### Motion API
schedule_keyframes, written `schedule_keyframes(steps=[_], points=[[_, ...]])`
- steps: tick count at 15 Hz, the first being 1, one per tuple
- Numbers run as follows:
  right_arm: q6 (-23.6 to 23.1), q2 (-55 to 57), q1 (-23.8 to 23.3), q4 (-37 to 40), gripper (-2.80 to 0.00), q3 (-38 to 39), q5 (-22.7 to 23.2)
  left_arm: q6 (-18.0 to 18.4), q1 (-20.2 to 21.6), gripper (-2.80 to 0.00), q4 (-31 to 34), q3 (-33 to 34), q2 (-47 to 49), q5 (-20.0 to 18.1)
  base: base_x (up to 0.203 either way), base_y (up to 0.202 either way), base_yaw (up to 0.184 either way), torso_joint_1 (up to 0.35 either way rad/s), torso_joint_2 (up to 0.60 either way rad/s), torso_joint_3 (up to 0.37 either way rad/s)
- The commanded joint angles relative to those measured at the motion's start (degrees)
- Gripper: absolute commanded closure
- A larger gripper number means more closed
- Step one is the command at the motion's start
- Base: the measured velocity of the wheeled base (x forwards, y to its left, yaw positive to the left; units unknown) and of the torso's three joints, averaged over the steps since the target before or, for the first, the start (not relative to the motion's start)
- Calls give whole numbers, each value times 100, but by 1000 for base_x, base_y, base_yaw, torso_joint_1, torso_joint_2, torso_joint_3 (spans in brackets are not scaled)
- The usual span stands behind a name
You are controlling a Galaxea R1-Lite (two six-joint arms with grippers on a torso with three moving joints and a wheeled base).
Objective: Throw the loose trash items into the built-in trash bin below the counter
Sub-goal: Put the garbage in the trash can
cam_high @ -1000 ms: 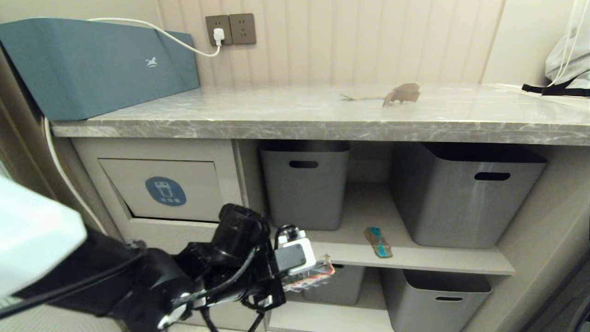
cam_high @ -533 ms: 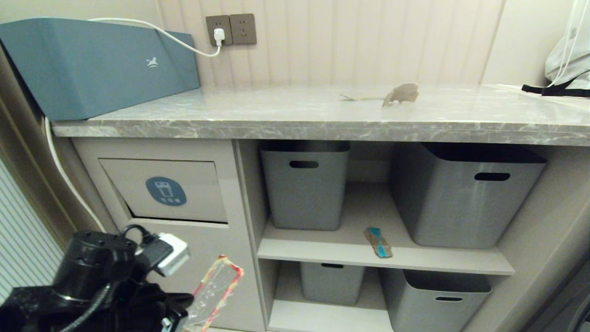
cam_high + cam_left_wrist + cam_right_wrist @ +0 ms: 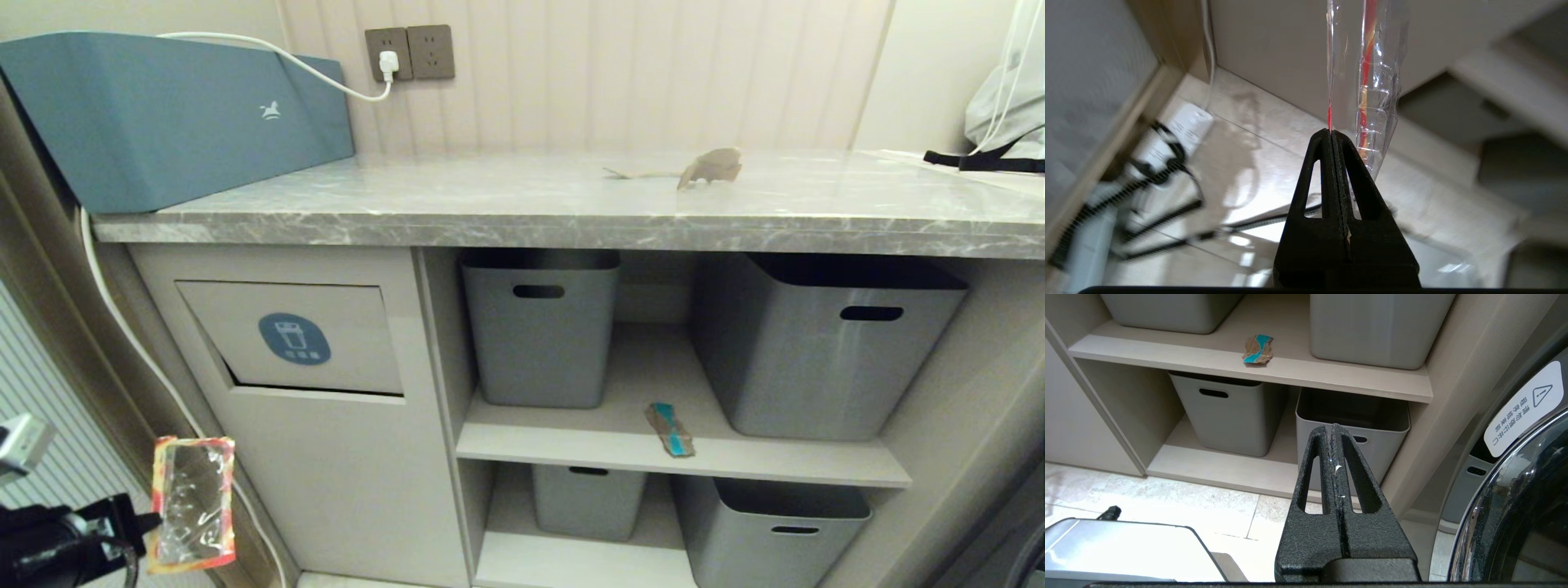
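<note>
My left gripper point(image 3: 151, 520) sits low at the far left, below and left of the built-in trash bin flap point(image 3: 294, 336) with its blue sticker. It is shut on the edge of a clear crinkled packet with a red-yellow rim point(image 3: 193, 501), which stands upright ahead of the gripper point(image 3: 1331, 132) as a thin packet point(image 3: 1374, 81). A brown scrap point(image 3: 712, 166) lies on the counter point(image 3: 490, 208). A brown and teal scrap point(image 3: 671, 428) lies on the middle shelf, also the scrap point(image 3: 1258, 349) in the right wrist view. My right gripper point(image 3: 1333, 428) is parked low, shut and empty.
A long blue-teal box point(image 3: 163, 114) stands on the counter's left end, and a white cable point(image 3: 102, 294) hangs beside the cabinet. Grey tubs point(image 3: 539, 335) point(image 3: 824, 347) fill the shelves. A power strip point(image 3: 1180, 126) and dark cables lie on the floor. A washer door point(image 3: 1515, 506) is at the right.
My left arm has swung left from in front of the lower shelves to the bottom left corner, carrying the packet. The packet now faces the head camera flat.
</note>
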Motion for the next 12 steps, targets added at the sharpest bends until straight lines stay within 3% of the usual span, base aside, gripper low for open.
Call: schedule_keyframes(steps=[1,4,7,9,12], points=[[-7,0,2,9,0,-5,2,-1267,247,0,-25,23,-201,80,0,0,0,0,0,0],[-4,6,0,9,0,-2,2,-3028,259,0,-114,16,-211,806,0,0,0,0,0,0],[-5,2,0,9,0,-1,2,-4111,245,0,-483,53,-27,1252,0,0,0,0,0,0],[-7,4,0,9,0,-3,2,-4573,210,0,-507,66,65,1407,0,0,0,0,0,0],[-7,0,0,9,0,2,2,-4656,202,0,-574,28,249,1428,0,0,0,0,0,0]])
